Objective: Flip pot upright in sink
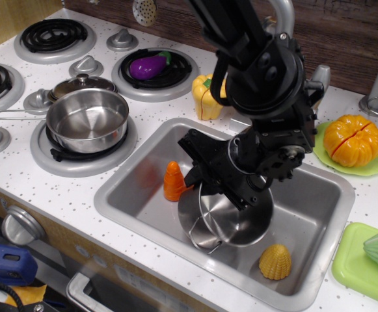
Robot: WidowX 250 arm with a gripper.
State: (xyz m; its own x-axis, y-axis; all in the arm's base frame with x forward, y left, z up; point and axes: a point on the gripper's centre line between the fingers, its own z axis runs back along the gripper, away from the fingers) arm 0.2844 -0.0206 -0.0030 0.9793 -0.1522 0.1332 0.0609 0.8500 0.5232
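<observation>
The shiny steel pot sits in the sink, tilted, with its open mouth facing up and toward the camera. One wire loop handle shows at its near rim. My black gripper reaches down from above and is closed on the pot's far rim, one finger inside the pot and the other behind it. The far side of the pot is hidden by the gripper.
An orange toy carrot stands left of the pot and a yellow corn piece lies at the sink's front right. A long-handled saucepan sits on a burner. A yellow pepper, eggplant, pumpkin and faucet are behind.
</observation>
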